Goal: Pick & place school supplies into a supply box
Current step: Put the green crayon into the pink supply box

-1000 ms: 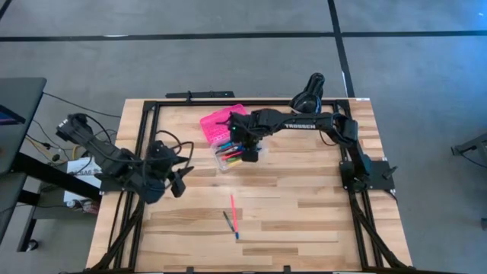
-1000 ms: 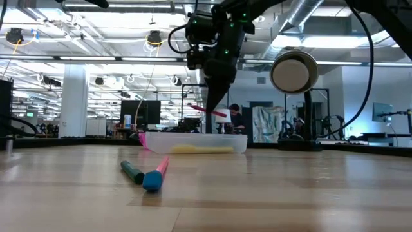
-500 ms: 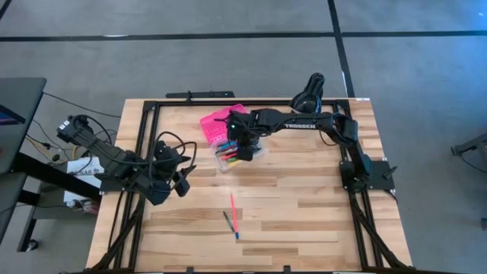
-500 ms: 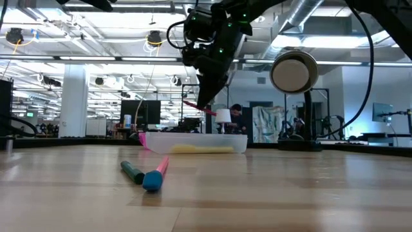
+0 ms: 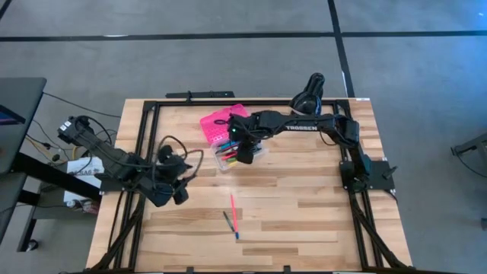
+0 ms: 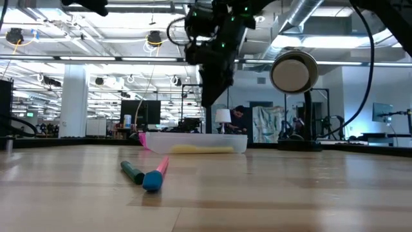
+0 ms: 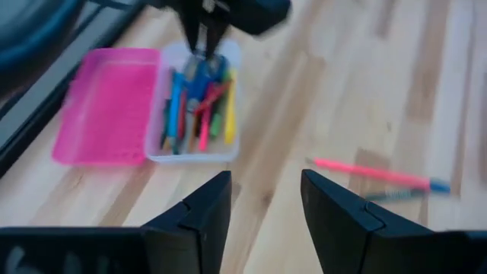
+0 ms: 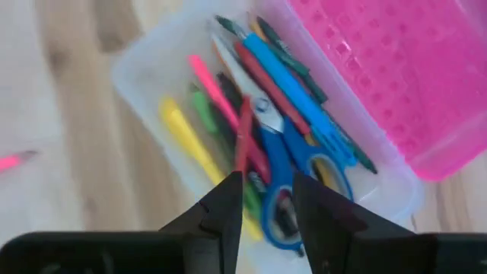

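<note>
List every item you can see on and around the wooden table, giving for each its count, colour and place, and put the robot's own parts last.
Supply box: one, pink lid open beside clear base, far middle of table.
Pens and pencils in the base: several; pink, yellow, green, red, blue.
Scissors: one, blue-handled, in the base.
Pink pen: one, blue-tipped, near middle of table.
Dark pen: one, beside the pink pen.
Black round device: one, far edge.
Right gripper: open, above the base.
Left gripper: open, left side of table.
</note>
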Available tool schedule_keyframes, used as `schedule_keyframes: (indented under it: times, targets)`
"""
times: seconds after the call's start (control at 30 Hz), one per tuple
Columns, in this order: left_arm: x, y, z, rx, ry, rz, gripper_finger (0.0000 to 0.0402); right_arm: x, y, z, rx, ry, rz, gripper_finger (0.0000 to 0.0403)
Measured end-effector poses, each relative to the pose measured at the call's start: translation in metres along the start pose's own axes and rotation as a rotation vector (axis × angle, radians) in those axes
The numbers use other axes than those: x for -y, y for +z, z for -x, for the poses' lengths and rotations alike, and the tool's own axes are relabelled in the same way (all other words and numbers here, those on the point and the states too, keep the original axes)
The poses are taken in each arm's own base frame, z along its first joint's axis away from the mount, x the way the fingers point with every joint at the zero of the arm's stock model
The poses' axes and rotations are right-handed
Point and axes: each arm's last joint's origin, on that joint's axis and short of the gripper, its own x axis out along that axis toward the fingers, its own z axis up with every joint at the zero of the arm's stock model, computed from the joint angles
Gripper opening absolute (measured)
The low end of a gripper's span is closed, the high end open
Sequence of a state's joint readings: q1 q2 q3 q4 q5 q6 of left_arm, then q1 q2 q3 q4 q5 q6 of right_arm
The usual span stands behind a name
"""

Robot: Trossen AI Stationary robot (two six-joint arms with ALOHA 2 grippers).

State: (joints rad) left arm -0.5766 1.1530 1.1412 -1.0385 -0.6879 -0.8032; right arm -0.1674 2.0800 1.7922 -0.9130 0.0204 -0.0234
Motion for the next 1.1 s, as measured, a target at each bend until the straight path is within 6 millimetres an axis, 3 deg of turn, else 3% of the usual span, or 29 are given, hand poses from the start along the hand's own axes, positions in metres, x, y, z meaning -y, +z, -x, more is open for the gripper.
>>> schedule_keyframes:
  times: [0.2, 0.57, 0.9, 1.1]
  targets:
    - [0.017, -0.004, -0.015, -0.078, -0.045, -0.217, 0.0154, -0.037, -0.003, 0.008, -0.01, 0.025, -0.024, 0.0108]
    - [0.031, 0.001, -0.044, -0.183, -0.26, -0.561, 0.0154, -0.091, -0.02, 0.013, -0.096, -0.067, -0.284, 0.0108]
    - [0.022, -0.01, -0.086, -0.181, -0.492, -0.64, 0.0154, -0.144, -0.045, 0.023, -0.106, -0.228, -0.447, 0.0108]
    - [0.019, -0.025, -0.102, -0.147, -0.507, -0.674, 0.0154, -0.17, -0.07, 0.05, -0.079, -0.36, -0.551, 0.0108]
